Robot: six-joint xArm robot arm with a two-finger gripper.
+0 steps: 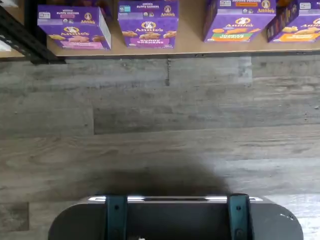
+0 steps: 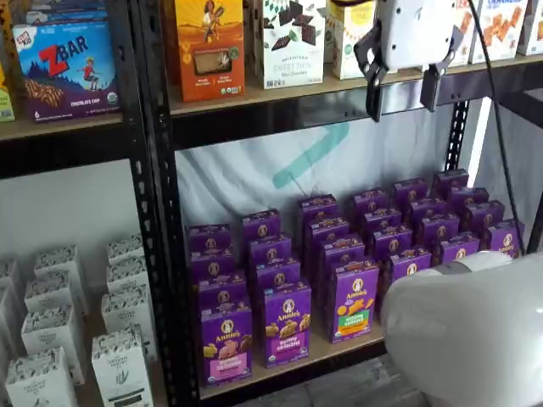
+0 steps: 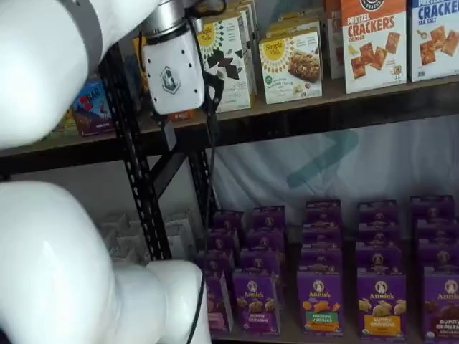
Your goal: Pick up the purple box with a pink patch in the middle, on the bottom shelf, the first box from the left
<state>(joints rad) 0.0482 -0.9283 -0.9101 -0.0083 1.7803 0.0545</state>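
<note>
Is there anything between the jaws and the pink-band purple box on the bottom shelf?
Nothing visible blocks it. The gripper hangs open, high up by the upper shelf, well above the purple box. That box stands in the front row at the bottom shelf edge, another purple box close beside it.

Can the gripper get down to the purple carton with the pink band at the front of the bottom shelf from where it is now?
Probably yes. The gripper hangs high, fingers apart, and the purple carton with the pink band stands in the front row with nothing before it.
</note>
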